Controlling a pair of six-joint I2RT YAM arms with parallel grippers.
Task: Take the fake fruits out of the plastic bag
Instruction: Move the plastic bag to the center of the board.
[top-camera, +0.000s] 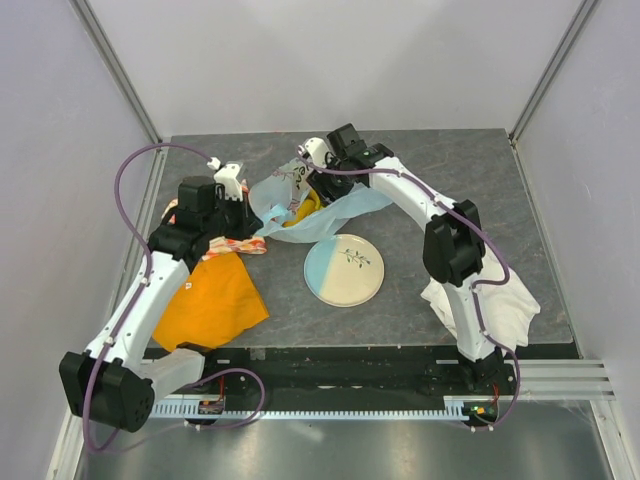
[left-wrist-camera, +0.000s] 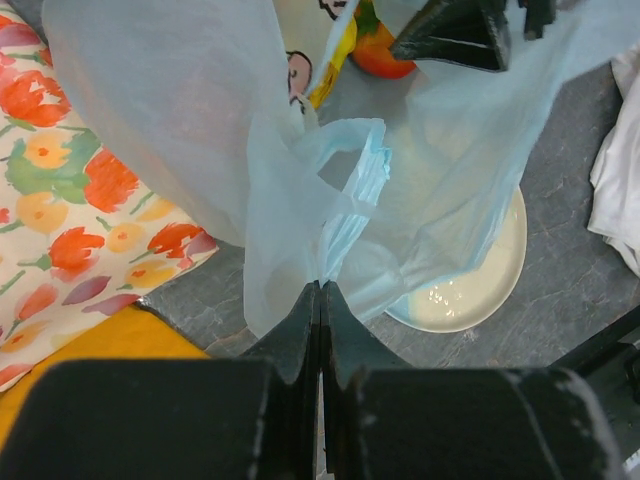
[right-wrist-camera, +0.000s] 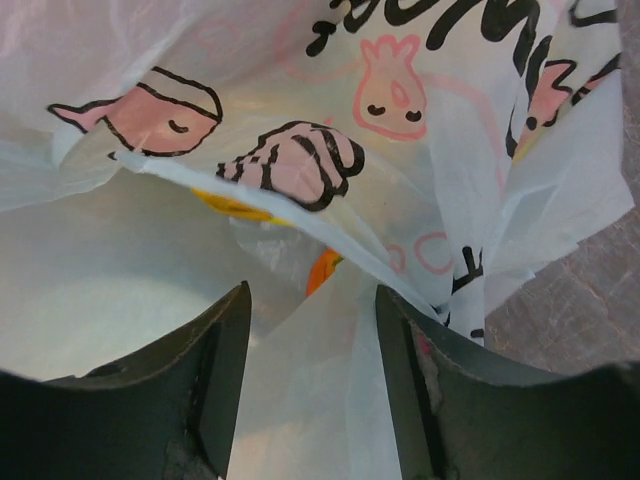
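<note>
The light-blue plastic bag (top-camera: 285, 195) with pink cartoon print lies at the middle back of the table, between both grippers. My left gripper (top-camera: 256, 215) is shut on a bunched loop handle of the bag (left-wrist-camera: 345, 215), its jaws pressed together at the tips (left-wrist-camera: 320, 290). My right gripper (top-camera: 316, 186) is open, with its jaws at the bag's mouth (right-wrist-camera: 312, 330) and bag film lying between them. A yellow banana (top-camera: 303, 214) shows at the bag's opening. Through the film I see an orange-red fruit (left-wrist-camera: 380, 55) (right-wrist-camera: 322, 270) and a strip of yellow banana (right-wrist-camera: 235, 205).
A round cream and light-blue plate (top-camera: 344, 269) lies just in front of the bag, partly under it in the left wrist view (left-wrist-camera: 480, 280). A flower-patterned cloth (left-wrist-camera: 80, 200) and an orange cloth (top-camera: 210, 300) lie at the left. A white cloth (top-camera: 500, 305) lies under the right arm.
</note>
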